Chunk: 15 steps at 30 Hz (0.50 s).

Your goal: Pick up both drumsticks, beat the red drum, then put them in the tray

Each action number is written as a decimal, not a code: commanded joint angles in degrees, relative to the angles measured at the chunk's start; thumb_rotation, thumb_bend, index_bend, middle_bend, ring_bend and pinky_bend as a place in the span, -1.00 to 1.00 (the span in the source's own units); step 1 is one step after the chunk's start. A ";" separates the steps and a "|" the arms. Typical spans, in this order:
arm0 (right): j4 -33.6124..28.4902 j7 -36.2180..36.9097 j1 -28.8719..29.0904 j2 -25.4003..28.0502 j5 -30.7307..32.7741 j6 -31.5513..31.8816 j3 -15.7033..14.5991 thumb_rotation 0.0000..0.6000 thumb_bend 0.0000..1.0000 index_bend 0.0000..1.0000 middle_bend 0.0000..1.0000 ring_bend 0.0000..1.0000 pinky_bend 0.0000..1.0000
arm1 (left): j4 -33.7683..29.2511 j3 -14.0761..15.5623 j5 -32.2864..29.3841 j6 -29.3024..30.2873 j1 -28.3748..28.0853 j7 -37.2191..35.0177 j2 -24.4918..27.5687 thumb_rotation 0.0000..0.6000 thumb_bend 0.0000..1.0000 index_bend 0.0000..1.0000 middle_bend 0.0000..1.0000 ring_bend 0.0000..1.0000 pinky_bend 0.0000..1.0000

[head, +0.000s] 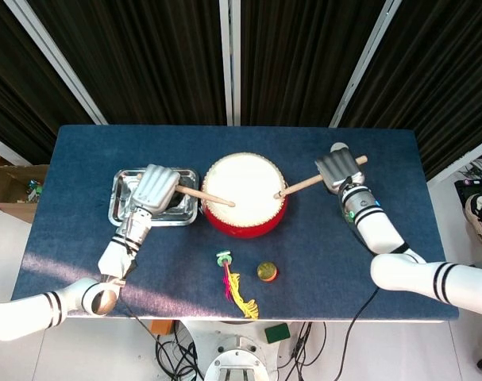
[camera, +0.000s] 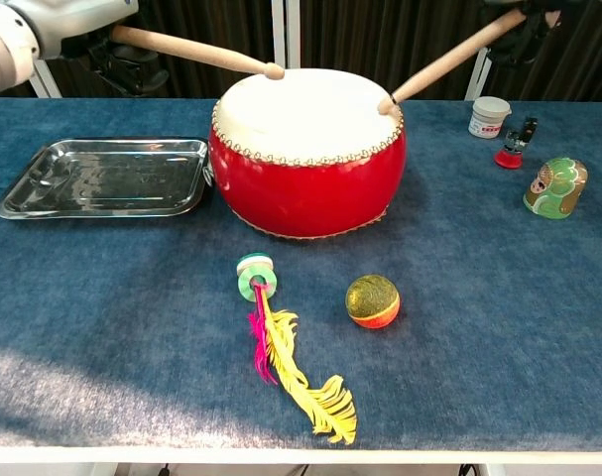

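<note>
The red drum (head: 244,194) (camera: 306,159) with its white skin stands mid-table. My left hand (head: 154,189) (camera: 62,22) grips a wooden drumstick (head: 205,196) (camera: 191,52) whose tip hovers over the skin's left part. My right hand (head: 336,170) holds the other drumstick (head: 308,184) (camera: 444,61), slanted down with its tip at the drum's right rim. The metal tray (head: 123,208) (camera: 102,177) lies left of the drum, under my left hand.
A feathered shuttlecock (camera: 281,347) and a small ball (camera: 372,300) lie in front of the drum. A white jar (camera: 490,116), a small red item (camera: 512,149) and a green figurine (camera: 556,187) stand at the right.
</note>
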 commanded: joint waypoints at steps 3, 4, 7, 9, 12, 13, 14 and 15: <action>1.08 -1.07 3.00 -3.50 4.89 7.03 0.40 1.00 0.94 1.00 1.00 1.00 1.00 | 5.95 0.85 -2.15 0.21 -2.69 2.00 -5.02 1.00 -0.11 1.00 1.00 1.00 1.00; -0.01 1.16 2.27 -2.34 3.38 7.31 1.62 1.00 0.94 1.00 1.00 1.00 1.00 | 7.24 1.17 -2.67 0.18 -3.19 3.10 -6.00 1.00 -0.11 1.00 1.00 1.00 1.00; -3.14 7.20 0.08 1.13 -0.96 7.63 4.78 1.00 0.94 1.00 1.00 1.00 1.00 | 10.54 2.37 -4.99 -0.11 -4.70 8.00 -8.33 1.00 -0.11 1.00 1.00 1.00 1.00; -3.81 9.23 -0.81 2.17 -2.55 7.02 5.67 1.00 0.94 1.00 1.00 1.00 1.00 | 11.14 2.43 -6.22 0.77 -4.92 9.59 -8.93 1.00 -0.11 1.00 1.00 1.00 1.00; -1.89 8.26 -0.83 0.82 -2.64 5.46 4.75 1.00 0.93 1.00 1.00 1.00 1.00 | 9.44 1.85 -5.90 3.59 -4.16 9.17 -7.82 1.00 -0.11 1.00 1.00 1.00 1.00; -0.88 7.53 -0.68 -0.13 -2.24 4.90 4.20 1.00 0.93 1.00 1.00 1.00 1.00 | 8.38 1.56 -5.64 4.52 -3.80 8.79 -7.10 1.00 -0.11 1.00 1.00 1.00 1.00; 0.68 6.44 -0.43 -1.65 -1.53 4.10 3.38 1.00 0.93 1.00 1.00 1.00 1.00 | 6.88 1.20 -5.21 5.70 -3.36 8.35 -6.04 1.00 -0.11 1.00 1.00 1.00 1.00; 1.90 5.39 -0.17 -2.85 -0.84 3.47 2.65 1.00 0.93 1.00 1.00 1.00 1.00 | 5.75 0.92 -4.92 6.47 -3.07 8.05 -5.25 1.00 -0.11 1.00 1.00 1.00 1.00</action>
